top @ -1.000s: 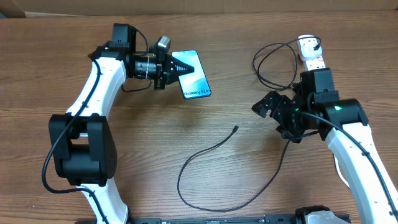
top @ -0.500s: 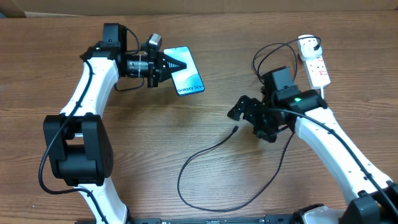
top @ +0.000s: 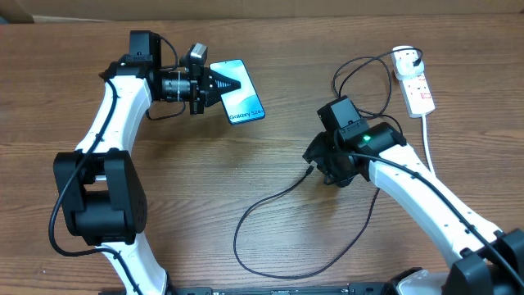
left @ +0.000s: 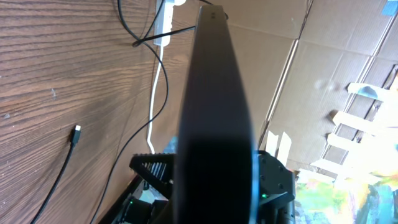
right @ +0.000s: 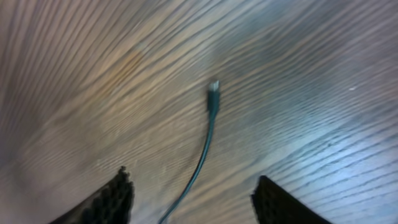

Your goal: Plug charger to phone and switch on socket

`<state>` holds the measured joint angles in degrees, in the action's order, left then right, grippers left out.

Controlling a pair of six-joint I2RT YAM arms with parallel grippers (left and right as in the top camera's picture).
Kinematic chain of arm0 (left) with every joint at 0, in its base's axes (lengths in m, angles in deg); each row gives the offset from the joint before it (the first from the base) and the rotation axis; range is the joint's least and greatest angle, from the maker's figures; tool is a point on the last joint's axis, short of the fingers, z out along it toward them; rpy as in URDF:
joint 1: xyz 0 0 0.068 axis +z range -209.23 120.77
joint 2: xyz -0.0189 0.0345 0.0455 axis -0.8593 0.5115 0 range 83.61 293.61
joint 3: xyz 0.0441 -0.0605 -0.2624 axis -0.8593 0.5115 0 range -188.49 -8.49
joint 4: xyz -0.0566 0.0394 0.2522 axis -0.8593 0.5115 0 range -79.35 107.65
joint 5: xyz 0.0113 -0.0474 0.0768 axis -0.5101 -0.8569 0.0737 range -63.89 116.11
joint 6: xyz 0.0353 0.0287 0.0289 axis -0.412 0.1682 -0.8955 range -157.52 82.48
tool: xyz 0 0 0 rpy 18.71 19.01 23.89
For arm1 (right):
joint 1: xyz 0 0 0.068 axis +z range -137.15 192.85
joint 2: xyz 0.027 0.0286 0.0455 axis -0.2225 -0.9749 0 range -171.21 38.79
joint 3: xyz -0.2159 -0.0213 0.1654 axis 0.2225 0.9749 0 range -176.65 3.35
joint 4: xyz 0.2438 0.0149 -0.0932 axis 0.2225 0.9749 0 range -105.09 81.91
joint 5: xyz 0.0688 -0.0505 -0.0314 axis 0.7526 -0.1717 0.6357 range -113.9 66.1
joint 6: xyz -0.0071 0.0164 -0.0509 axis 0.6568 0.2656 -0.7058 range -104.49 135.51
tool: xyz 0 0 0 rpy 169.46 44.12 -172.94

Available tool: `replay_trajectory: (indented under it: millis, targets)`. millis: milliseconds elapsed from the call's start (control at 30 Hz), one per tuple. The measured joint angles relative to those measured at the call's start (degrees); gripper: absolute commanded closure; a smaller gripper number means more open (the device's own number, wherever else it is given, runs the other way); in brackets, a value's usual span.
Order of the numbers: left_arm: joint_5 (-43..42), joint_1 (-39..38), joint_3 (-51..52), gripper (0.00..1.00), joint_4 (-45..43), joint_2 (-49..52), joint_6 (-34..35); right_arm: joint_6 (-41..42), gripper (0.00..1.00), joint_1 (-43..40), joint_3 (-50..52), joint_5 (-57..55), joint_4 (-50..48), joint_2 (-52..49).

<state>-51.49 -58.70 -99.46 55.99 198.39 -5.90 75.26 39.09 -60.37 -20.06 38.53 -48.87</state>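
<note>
On grained table (top: 164, 213), thin black charger (right: 210, 109)

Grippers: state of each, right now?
Left gripper: shut on the slim blue-and-white-screened smartphone.
Right gripper: open, holding nothing; the thin black cable lies on the table below its fingers.

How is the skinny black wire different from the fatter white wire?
The thin black charger cable is slim; the white cord is thicker. The black cable curls across the wooden table in big loops; the white cord runs nearly straight. The black cable's plug tip lies bare on the wood; the white cord's far end hides under the right arm. Both start at the white power strip.
</note>
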Motion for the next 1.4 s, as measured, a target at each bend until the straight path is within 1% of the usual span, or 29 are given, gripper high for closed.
replay_trajectory:
  millis: [67,200,400,700,1000,1067,1133,1400]
  targets:
    - [-0.04,0.35,0.0,0.96,0.02,0.0,0.02,0.68,0.47,0.02,0.0,-1.46,-0.31,-1.11]
    - [-0.09,1.6,0.0,0.96,0.02,0.0,0.0,1.14,0.49,0.0,0.2,-2.8,-1.14,-4.13]
    - [-0.22,2.58,0.0,0.96,0.02,0.0,0.0,1.49,0.56,0.07,0.55,-1.46,-2.54,-9.27]
    - [-0.22,2.58,0.0,0.96,0.02,0.0,0.02,1.51,0.57,1.36,0.57,-0.66,-3.04,-15.17]
    - [-0.22,2.58,0.0,0.96,0.02,0.0,0.02,1.49,0.57,2.16,2.51,-1.33,-6.64,-15.5]
    - [-0.22,2.56,0.0,0.96,0.02,0.0,0.02,1.49,0.59,2.32,3.5,-1.33,-7.65,-15.5]
    - [-0.22,2.58,0.0,0.96,0.02,0.0,0.02,1.49,0.61,2.36,4.02,-1.36,-7.93,-15.5]
    - [-0.22,2.58,0.0,0.96,0.02,0.0,0.02,1.51,0.61,2.36,4.07,-2.86,-7.04,-15.5]
